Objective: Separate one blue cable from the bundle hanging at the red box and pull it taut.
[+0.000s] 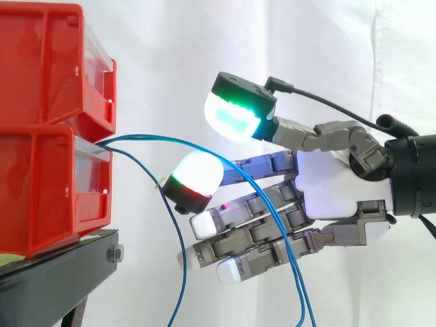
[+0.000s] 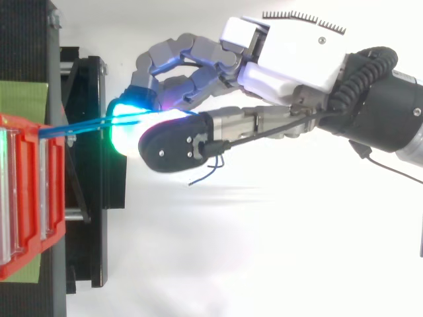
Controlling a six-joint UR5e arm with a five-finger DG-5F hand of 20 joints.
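Both views put your hand's fingertips just off the red bins, apart and clamped on nothing. The thumb pad (image 1: 235, 117), glowing cyan and green, sits high. The finger pad (image 1: 197, 172), white with a red and green edge, sits lower and nearer the bins. In the side view there is open space between the 2. The other fingers lie nearly straight, stacked below, with their white tips pointing at the bins. Your hand (image 1: 334, 187) reads as spread and relaxed, its palm white, and the arm enters from the right.

The blue cable (image 2: 79, 125) is thin and glossy, with several strands. In the side view they leave the slot between the upper red bin (image 1: 48, 68) and the lower red bin (image 1: 41, 197).
- 1 strand (image 1: 153, 136) arcs up and over the finger pad, passing under the thumb pad. It crosses the straight fingers on the camera side, then falls out of the bottom edge as 2 close lines.
- Another strand drops steeply in the space between the bins and the fingertips.
- Every strand is curved and slack, none drawn straight.

In the top view the strands run close together, nearly level, from the bin front into the cyan glow at the fingertips. A short loose blue end (image 2: 205, 175) curls just below the black back of the thumb's tip.

The bins rest on the black stand (image 1: 48, 286), and the white curtain (image 1: 170, 54) hangs behind everything.
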